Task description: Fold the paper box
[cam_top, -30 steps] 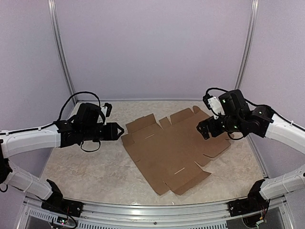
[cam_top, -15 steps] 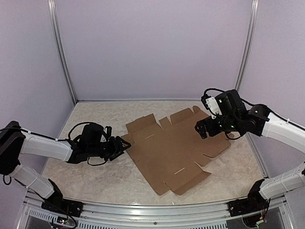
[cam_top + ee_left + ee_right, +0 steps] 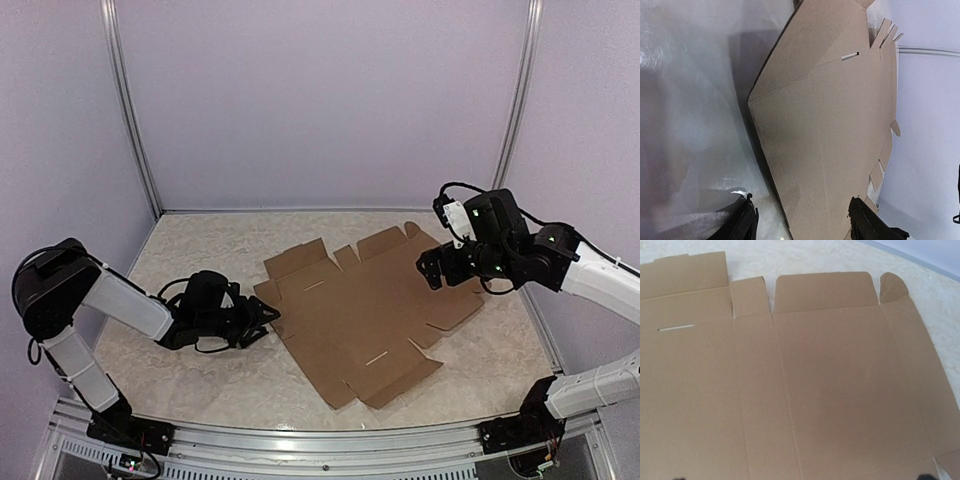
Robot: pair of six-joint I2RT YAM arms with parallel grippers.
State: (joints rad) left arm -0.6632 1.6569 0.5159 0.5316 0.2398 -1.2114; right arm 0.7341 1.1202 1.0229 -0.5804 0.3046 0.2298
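- Over the past second our left arm has swung down from mid-height to lie low over the bench [image 3: 200, 385]. Its left pincer [image 3: 262, 318] is now at the 9 o'clock corner of the paper box [image 3: 360, 310]; the right arm has barely shifted.
- The paper box lies unfolded and flat mid-bench, its flaps spread.
- The left pincer's jaws stand partly apart, astride the sheet's edge and gripping nothing. We judge it is lined up to nip that flap and lift it.
- The right pincer [image 3: 430, 270] hovers wide open over the 2 o'clock side, probably ready to steady the sheet.
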